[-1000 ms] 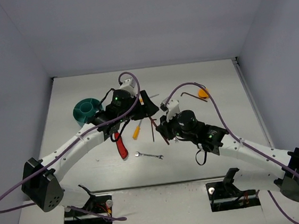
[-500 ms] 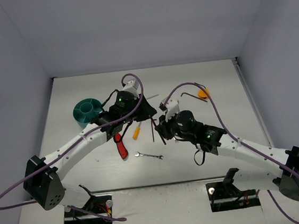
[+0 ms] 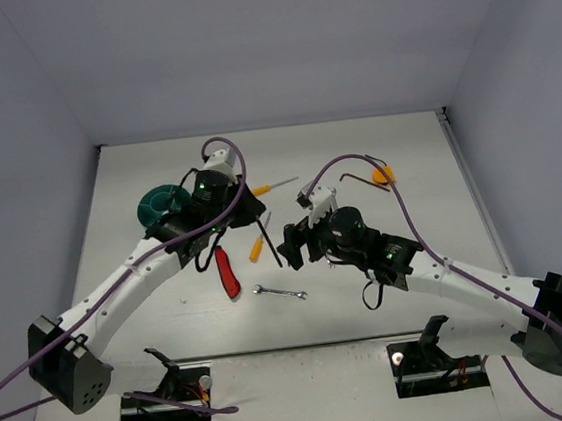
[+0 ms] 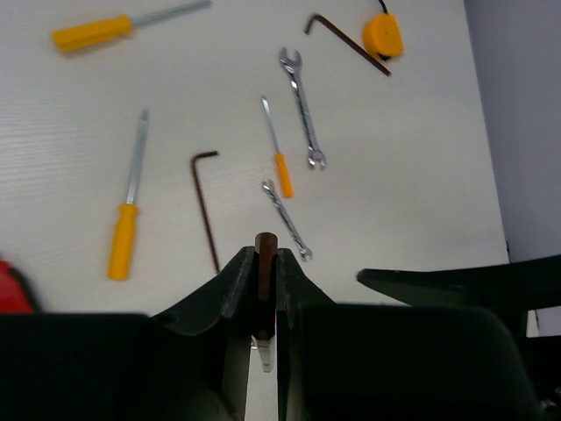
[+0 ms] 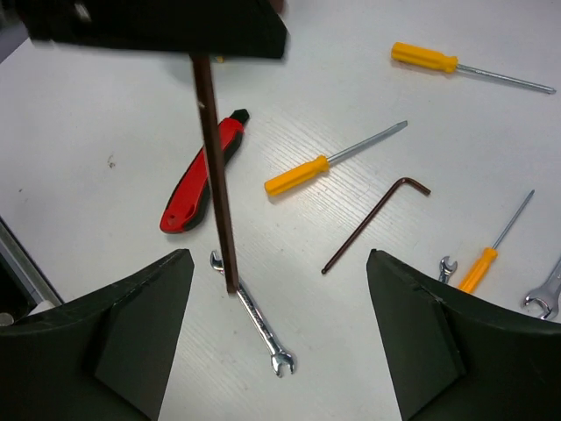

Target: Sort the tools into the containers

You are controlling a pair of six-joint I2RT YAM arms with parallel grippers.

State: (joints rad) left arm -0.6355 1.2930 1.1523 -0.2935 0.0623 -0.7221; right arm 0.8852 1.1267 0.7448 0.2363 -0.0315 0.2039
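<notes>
Two grippers differ: the left gripper (image 4: 265, 250) is clamped on a dark hex key (image 5: 217, 175) hanging above the table (image 3: 374, 140), the right gripper (image 3: 292, 241) stands wide open beside it, and the teal tub (image 3: 152, 210) sits far left.

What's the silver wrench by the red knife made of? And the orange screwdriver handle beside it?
The wrench looks like bare polished metal, probably steel: silvery, with bright glints. The screwdriver handle is probably smooth plastic: even orange colour, soft sheen.
</notes>
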